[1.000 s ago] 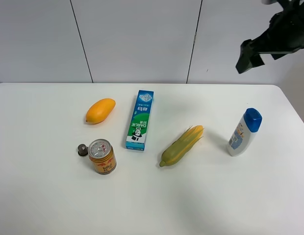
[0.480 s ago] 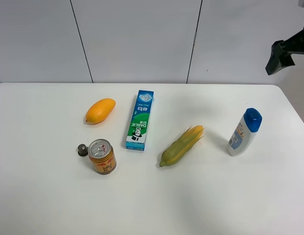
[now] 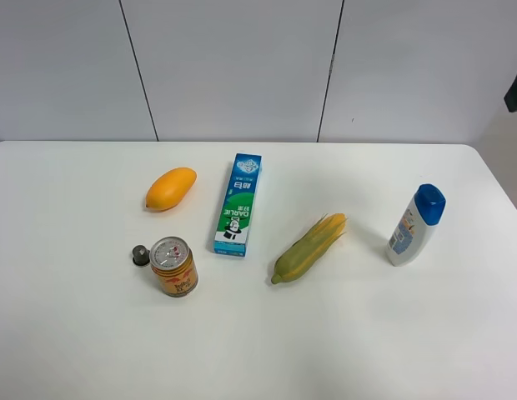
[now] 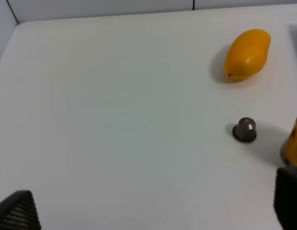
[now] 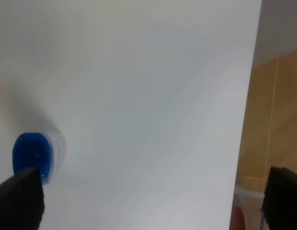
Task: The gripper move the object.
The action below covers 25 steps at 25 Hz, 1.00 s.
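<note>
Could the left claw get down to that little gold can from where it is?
Probably yes. The left claw is open above bare table, and the can stands upright with only a small dark cap beside it; nothing blocks its top.

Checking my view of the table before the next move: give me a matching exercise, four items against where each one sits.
Items:
1. can
2. mango
3. corn cob
4. bottle

Places:
A. far right, upright, blue cap
B. beside the small dark cap
C. left of the toothpaste box, towards the wall
D. between the toothpaste box and the bottle

Pairs: 1-B, 2-C, 3-D, 4-A
</note>
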Available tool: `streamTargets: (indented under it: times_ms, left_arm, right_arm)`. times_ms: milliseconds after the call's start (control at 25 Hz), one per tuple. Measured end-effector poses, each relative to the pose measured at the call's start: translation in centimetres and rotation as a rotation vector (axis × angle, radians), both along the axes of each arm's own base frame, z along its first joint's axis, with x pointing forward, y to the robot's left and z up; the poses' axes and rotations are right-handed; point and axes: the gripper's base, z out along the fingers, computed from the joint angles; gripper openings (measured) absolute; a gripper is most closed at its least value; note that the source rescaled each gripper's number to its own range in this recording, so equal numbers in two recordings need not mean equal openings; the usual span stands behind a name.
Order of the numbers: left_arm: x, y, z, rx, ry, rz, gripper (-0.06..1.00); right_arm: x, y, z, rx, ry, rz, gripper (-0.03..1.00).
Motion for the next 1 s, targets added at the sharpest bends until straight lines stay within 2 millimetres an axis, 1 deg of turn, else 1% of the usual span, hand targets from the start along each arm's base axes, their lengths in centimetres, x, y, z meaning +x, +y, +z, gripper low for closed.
streamTargets:
  times_ms: [400,680,760,840,1000]
  left_arm:
    - [0.0,0.0,0.0,0.000,0.000,0.000,1.00]
    - [0.0,0.0,0.0,0.000,0.000,0.000,1.00]
    - [0.0,0.0,0.0,0.000,0.000,0.000,1.00]
    - [0.0,0.0,0.0,0.000,0.000,0.000,1.00]
    - [0.0,0.0,0.0,0.000,0.000,0.000,1.00]
  right_arm:
    - [-5.3,0.0,4.0,0.015,-0.178,-0.061,1.00]
    - [-10.0,0.1,6.4,0.016,-0.315,-0.079,1.00]
    - [-11.4,0.2,6.1,0.025,-0.328,-0.094,1.00]
    - [-12.8,0.2,5.4,0.025,-0.331,-0.104,1.00]
    - [-15.5,0.3,2.9,0.031,-0.312,-0.113,1.00]
